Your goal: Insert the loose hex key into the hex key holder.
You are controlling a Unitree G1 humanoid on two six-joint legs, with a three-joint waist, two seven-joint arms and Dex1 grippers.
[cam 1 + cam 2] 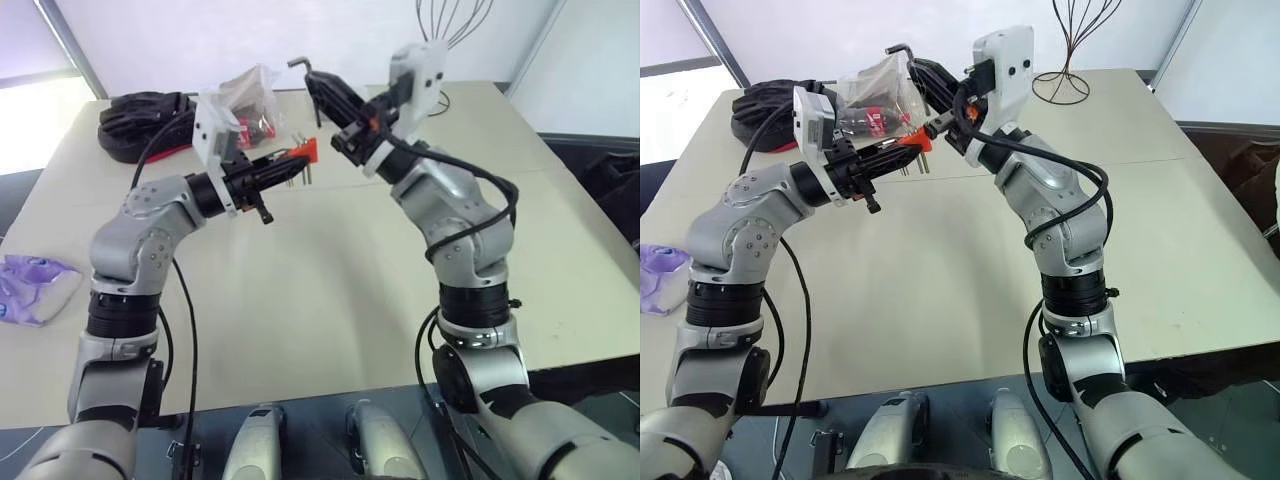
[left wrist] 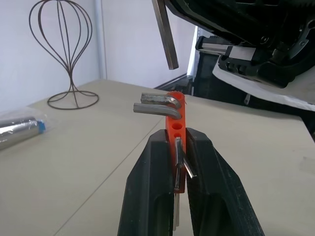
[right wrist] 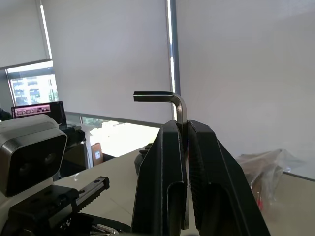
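Observation:
My left gripper [image 1: 288, 165] is shut on the red-orange hex key holder [image 1: 305, 150], held above the table with its free end toward the right arm. In the left wrist view the holder [image 2: 177, 120] stands between the black fingers [image 2: 152, 182], with four bent keys sticking out and empty holes in its face. My right gripper [image 3: 180, 130] is shut on the loose hex key [image 3: 162, 96], whose short bend points sideways above the fingertips. The key's straight end [image 2: 165, 32] hangs just above the holder without touching it.
A clear plastic packet [image 1: 250, 100] with red and black contents and a black bike helmet [image 1: 140, 120] lie on the beige table [image 1: 330, 290] behind the left arm. A purple bag [image 1: 35, 285] sits at the left edge. A wire stand [image 1: 1075, 45] is at the back.

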